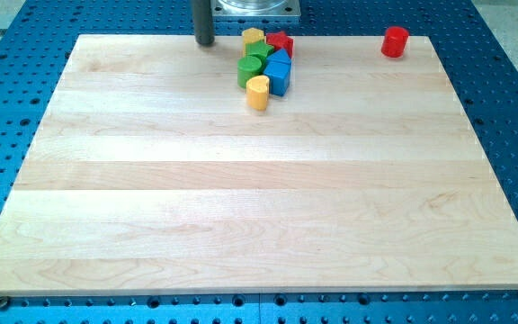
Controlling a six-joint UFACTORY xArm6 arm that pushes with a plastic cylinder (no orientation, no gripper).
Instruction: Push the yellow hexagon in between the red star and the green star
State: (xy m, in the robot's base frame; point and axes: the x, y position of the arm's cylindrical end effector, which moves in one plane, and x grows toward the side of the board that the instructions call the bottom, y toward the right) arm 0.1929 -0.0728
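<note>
My tip (205, 41) rests bare at the board's (241, 207) top edge, touching nothing. Just to its right, the yellow hexagon (254, 37) heads a tight cluster whose shapes are distinct.

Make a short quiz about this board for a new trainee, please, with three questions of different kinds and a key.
1. True or false: my tip touches the yellow hexagon.
2. Which block stands alone near the board's top right corner? A) blue block B) red cylinder C) green block
3. Fill in: the yellow block at the cluster's bottom end sits just to the view's ______ of the blue block.

Key:
1. False: the tip stands apart, to the view's left of the hexagon.
2. B, the red cylinder.
3. Left.
</note>
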